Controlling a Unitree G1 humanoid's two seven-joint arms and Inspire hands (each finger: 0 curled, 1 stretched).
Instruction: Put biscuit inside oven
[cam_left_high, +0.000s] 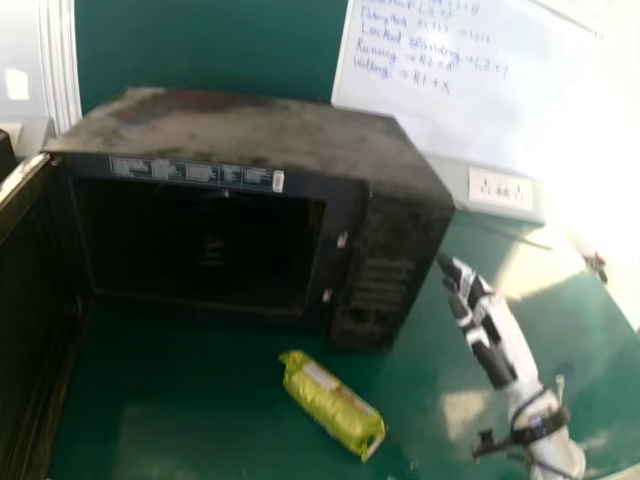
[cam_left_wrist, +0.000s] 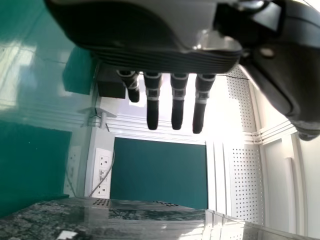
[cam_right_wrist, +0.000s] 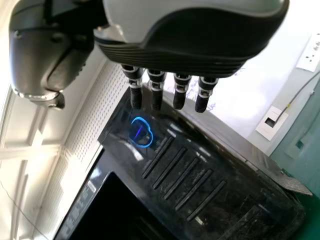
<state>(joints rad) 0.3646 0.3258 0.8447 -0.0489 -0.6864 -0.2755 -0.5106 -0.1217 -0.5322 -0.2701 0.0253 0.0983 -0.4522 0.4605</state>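
My right hand (cam_left_high: 483, 325) is at the right of the head view, beside the oven's right side, its fingers straight. The right wrist view has the same hand (cam_right_wrist: 170, 60) with extended fingers, the oven's control panel (cam_right_wrist: 185, 170) beyond them. The black oven (cam_left_high: 250, 135) faces me, and its door (cam_left_high: 30, 300) stands open at the left. On the green table in front of the oven lies the biscuit packet (cam_left_high: 333, 405), yellow-green and set at a slant, touched by no hand. In the left wrist view my left hand (cam_left_wrist: 150, 55) has straight fingers and holds nothing.
A whiteboard (cam_left_high: 470, 90) and a socket strip (cam_left_high: 500, 190) are behind the oven. The green table (cam_left_high: 180, 400) extends in front of the oven and to its right. The open door edges the left side of the work area.
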